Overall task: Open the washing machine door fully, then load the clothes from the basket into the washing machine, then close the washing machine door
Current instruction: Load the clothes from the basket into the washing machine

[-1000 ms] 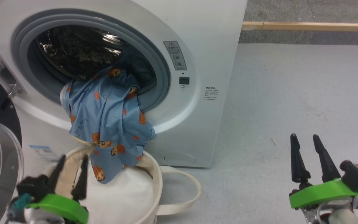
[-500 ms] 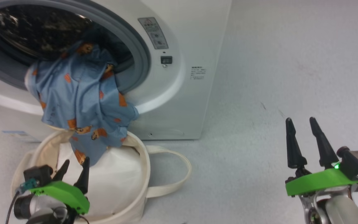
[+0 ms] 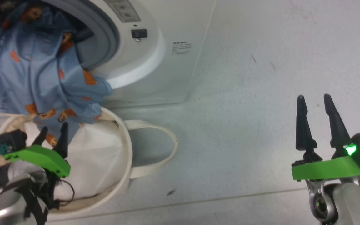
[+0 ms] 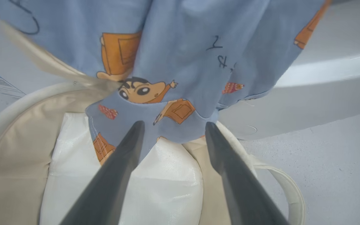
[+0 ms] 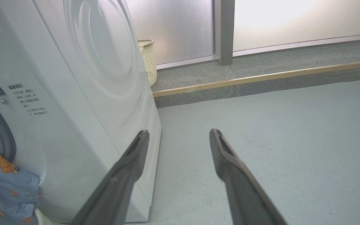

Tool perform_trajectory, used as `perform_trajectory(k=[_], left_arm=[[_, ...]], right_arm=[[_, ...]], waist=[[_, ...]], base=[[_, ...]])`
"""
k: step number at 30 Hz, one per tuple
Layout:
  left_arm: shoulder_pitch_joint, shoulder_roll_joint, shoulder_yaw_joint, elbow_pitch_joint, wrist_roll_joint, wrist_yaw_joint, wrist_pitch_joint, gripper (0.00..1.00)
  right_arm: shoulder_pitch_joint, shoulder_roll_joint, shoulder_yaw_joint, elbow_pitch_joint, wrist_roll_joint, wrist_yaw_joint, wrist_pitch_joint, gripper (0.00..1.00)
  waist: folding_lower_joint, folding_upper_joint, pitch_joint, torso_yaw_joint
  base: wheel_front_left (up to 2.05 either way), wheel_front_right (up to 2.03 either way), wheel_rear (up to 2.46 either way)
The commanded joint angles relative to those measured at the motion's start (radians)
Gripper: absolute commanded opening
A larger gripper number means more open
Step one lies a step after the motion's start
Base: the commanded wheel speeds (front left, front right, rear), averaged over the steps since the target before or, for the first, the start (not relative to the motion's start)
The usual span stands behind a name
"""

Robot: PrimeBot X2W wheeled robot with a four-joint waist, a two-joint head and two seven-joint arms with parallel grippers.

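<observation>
Since a second before, the left pincer (image 3: pixel 54 127) had closed in on the hem of the clothes (image 3: pixel 33 72), which hung from the mouth of the washing machine (image 3: pixel 155 72) into the basket (image 3: pixel 127 147), while it and the right pincer (image 3: pixel 313 97) both gaped released and empty.

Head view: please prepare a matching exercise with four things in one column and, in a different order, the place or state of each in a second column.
Column 1
1. clothes
2. basket
3. left pincer
4. right pincer

Column 2
a. open, over bare floor, to the right of the washing machine
b. hanging from the machine's opening down into the basket
c. on the floor before the machine, holding a white bundle
d. open, tips at the lower edge of the blue fabric

Pairs: 1-b, 2-c, 3-d, 4-a
</observation>
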Motion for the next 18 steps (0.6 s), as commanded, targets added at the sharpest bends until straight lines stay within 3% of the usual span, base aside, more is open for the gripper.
perform_trajectory(k=[1,10,18], left_arm=[[-0.032,0.057,0.012,0.005,-0.028,-0.006,0.006,1.00],[-0.149,0.109,-0.024,0.087,-0.120,-0.006,0.062,1.00],[-0.237,0.146,-0.078,0.099,-0.105,-0.006,0.004,1.00]], right_arm=[[-0.013,0.005,0.011,-0.044,-0.015,0.001,-0.012,1.00],[-0.018,0.040,-0.013,-0.090,-0.051,0.001,-0.012,1.00],[-0.017,0.059,-0.031,-0.116,-0.072,0.001,-0.012,1.00]], waist=[[-0.0002,0.0000,0.066,-0.032],[-0.0002,0.0000,0.172,-0.057],[-0.0002,0.0000,0.227,-0.057]], base=[[0.00,0.00,0.00],[0.00,0.00,0.00],[0.00,0.00,0.00]])
